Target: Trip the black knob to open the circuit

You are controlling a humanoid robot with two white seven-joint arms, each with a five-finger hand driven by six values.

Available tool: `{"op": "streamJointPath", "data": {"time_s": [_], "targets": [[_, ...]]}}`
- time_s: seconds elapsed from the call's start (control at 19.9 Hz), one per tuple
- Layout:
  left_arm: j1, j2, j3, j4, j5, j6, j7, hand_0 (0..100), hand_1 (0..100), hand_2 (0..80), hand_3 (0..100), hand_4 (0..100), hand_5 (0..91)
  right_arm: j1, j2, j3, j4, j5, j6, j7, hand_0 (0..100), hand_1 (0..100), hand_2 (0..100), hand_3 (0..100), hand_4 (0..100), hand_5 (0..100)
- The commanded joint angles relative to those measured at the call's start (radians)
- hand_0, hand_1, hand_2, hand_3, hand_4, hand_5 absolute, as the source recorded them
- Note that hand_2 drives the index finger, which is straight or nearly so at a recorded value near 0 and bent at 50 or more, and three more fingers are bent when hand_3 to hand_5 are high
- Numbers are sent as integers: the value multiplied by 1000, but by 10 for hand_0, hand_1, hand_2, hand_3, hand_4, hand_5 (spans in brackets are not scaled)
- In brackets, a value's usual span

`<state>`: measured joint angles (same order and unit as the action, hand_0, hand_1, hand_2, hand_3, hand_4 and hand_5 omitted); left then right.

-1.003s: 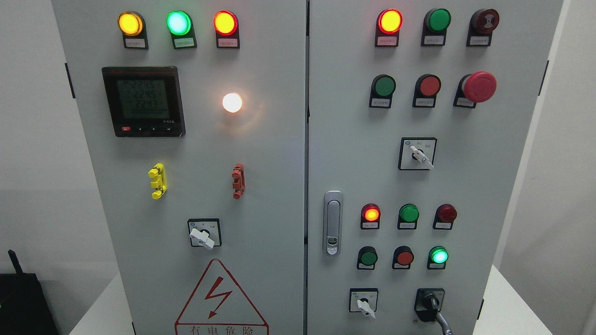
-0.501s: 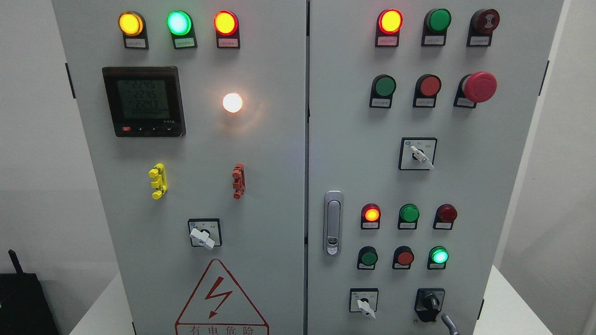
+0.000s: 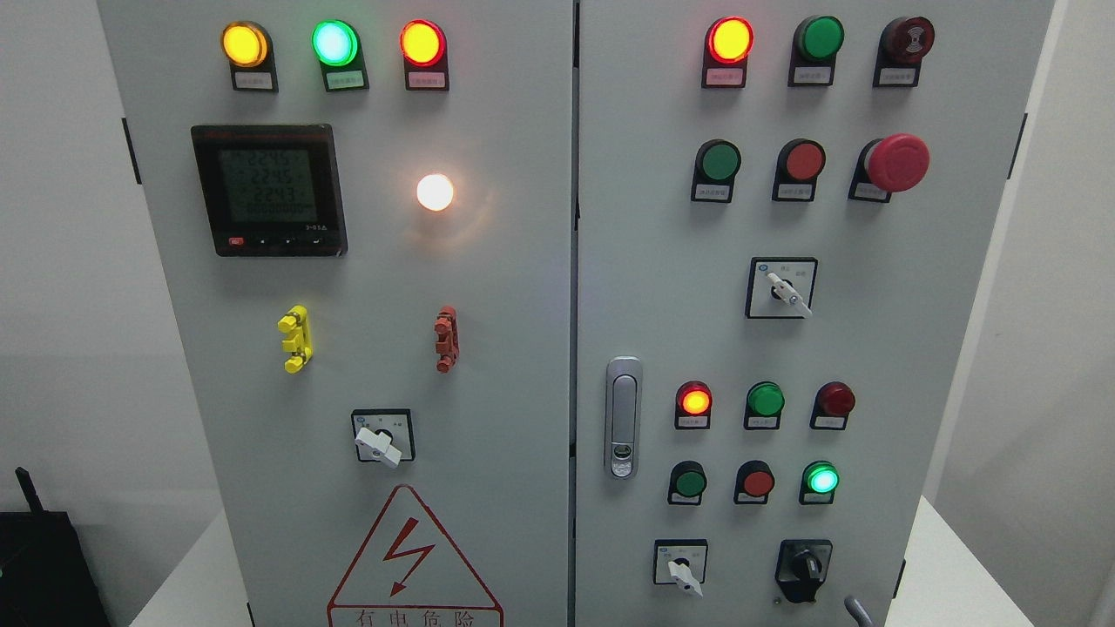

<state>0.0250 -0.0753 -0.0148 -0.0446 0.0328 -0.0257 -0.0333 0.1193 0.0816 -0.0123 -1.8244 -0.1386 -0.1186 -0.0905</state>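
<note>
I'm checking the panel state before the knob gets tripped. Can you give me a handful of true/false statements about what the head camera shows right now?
1. The black knob sits at the lower right of the right door, right of a white-handled selector switch. True.
2. A robot hand is gripping the black knob. False: nothing touches it; only a thin grey tip shows at the bottom edge, below and right of it.
3. All three lamps at the top of the left door are lit. True: yellow, green, red-rimmed.
4. The red mushroom button is on the left door. False: it is at the upper right of the right door.
5. The meter display is dark. False: its screen shows digits.
</note>
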Motion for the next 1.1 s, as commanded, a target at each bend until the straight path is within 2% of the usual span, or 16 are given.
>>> {"op": "streamJointPath", "data": {"time_s": [0.0,0.05,0.2,0.3,0.35,0.45,0.55,0.6,1.05], "targets": [[-2,0,2,0,2,-3,0,120,389,0,0,0,0,19,1,-2,-53,-13,-3,5,0,0,0,910,716,664],[-2,0,2,0,2,-3,0,120,389,0,0,0,0,31,1,-2,-65,-15,-3,5,0,0,0,877,689,642],[-2,0,2,0,2,-3,0,120,389,0,0,0,0,65,3,-2,-93,-15,-4,2,0,0,0,517,384,383],[-2,0,2,0,1,-2,0,120,389,0,0,0,0,91,0,-2,-108,-15,-7,3,0,0,0,338,224,249],[-2,0,2,0,2,-3,0,120,389,0,0,0,0,103,0,-2,-114,-15,-7,5,0,0,0,308,199,221],[-2,0,2,0,1,-3,0,120,389,0,0,0,0,123,0,-2,-124,-15,-10,11,0,0,0,133,37,75],[-2,0,2,0,2,-2,0,120,389,0,0,0,0,134,0,0,-130,-15,-12,15,0,0,0,39,0,0],[-2,0,2,0,2,-3,0,120,389,0,0,0,0,134,0,0,-131,-15,-12,15,0,0,0,0,0,0],[-2,0,2,0,2,-3,0,120,389,0,0,0,0,134,-3,-2,-130,-15,-7,17,0,0,0,0,0,0]]}}
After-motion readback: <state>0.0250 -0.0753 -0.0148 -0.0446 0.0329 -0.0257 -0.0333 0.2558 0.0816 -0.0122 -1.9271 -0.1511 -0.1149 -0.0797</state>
